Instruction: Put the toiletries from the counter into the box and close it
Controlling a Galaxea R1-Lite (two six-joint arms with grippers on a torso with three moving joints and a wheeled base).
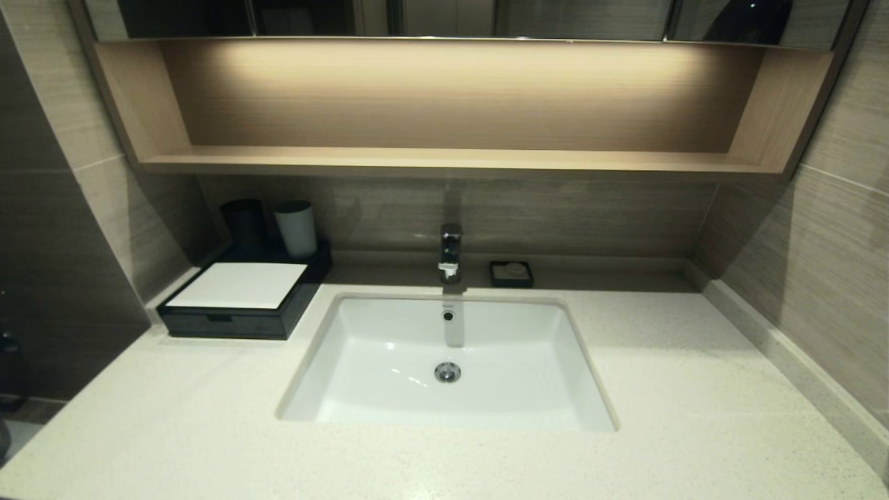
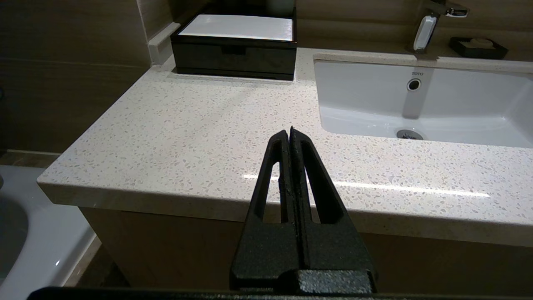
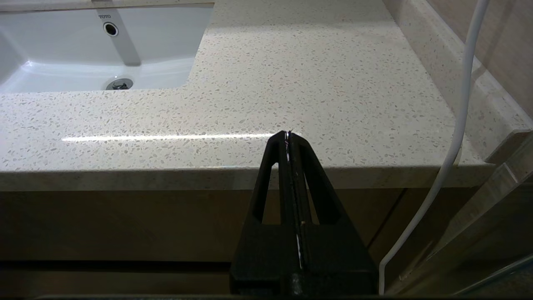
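Note:
The black box (image 1: 243,305) with a white top panel stands at the back left of the speckled counter (image 1: 173,430), its drawer pushed in; it also shows in the left wrist view (image 2: 235,52). No toiletries show on the counter in any view. My left gripper (image 2: 290,130) is shut and empty, held before the counter's front edge, left of the sink. My right gripper (image 3: 288,133) is shut and empty, before the front edge, right of the sink. Neither arm shows in the head view.
A white sink (image 1: 444,410) with a chrome tap (image 1: 450,253) is set in the counter's middle. A dark grey cup (image 1: 243,222) and a pale grey cup (image 1: 296,228) stand behind the box. A black soap dish (image 1: 511,273) sits right of the tap. A white cable (image 3: 458,133) hangs at the right.

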